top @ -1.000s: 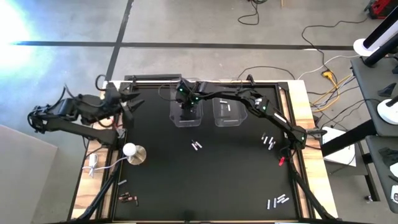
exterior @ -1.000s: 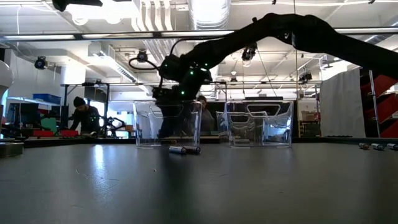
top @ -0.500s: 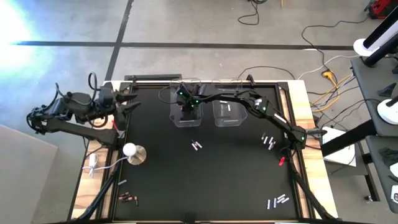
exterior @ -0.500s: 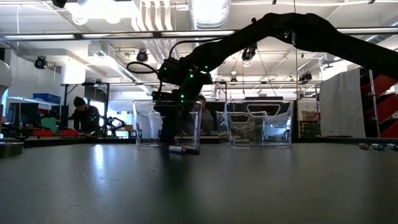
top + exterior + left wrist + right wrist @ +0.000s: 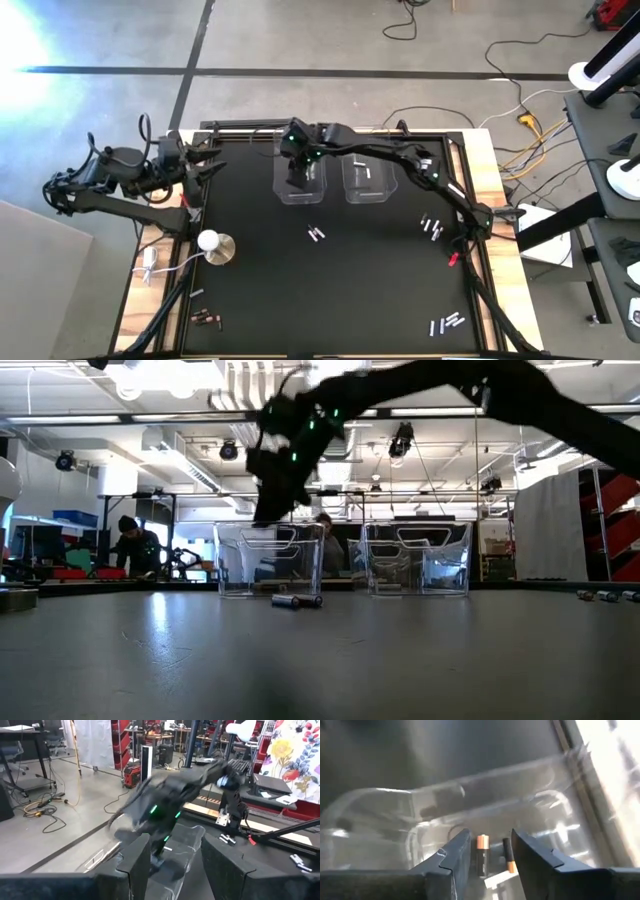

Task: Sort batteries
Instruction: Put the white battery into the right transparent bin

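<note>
Right gripper [image 5: 487, 851] open, empty, above left bin [image 5: 300, 180]; 2 dark batteries [image 5: 482, 854] inside; scattered batteries [image 5: 433, 228] at 3 o'clock remain.

A black-topped table [image 5: 330, 290] with a pale wooden rim is seen. Two clear plastic bins [image 5: 300, 180] are set side by side at its far middle. Small slim cylindrical batteries [image 5: 317, 235] are scattered at centre, right and near corners; a white round-based knob [image 5: 213, 245] is placed left.
</note>
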Robot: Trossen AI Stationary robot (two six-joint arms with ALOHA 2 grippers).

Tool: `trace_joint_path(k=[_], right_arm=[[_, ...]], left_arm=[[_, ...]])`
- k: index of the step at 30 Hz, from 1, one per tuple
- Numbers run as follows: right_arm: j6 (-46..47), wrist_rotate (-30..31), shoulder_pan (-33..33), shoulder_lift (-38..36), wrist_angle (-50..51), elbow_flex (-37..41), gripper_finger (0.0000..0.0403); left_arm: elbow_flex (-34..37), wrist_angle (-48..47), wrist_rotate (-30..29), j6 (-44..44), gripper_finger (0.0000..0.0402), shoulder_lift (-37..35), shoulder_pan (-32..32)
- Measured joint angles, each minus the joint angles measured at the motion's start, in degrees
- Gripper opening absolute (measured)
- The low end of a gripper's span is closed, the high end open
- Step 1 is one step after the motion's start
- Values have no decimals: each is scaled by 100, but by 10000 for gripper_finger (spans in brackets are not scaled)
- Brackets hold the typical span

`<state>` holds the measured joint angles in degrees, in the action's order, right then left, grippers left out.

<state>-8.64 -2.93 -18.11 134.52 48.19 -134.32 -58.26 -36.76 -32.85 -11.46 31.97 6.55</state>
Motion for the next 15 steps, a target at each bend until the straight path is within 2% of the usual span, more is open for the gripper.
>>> trace_joint_path(k=[4,8,12,15], right_arm=[[-260,441,339,-520,55,4,120],[-361,451,726,-867,42,20,106],[-591,500,1203,-927,228,95,95],[-400,888,1591,-945,296,200,89]], left_arm=[[17,-59,-205,-374,154,5,0],[26,-70,-220,-892,154,22,-1],[26,-106,-203,-1067,154,39,-2],[26,-187,-113,-1044,154,31,-2]])
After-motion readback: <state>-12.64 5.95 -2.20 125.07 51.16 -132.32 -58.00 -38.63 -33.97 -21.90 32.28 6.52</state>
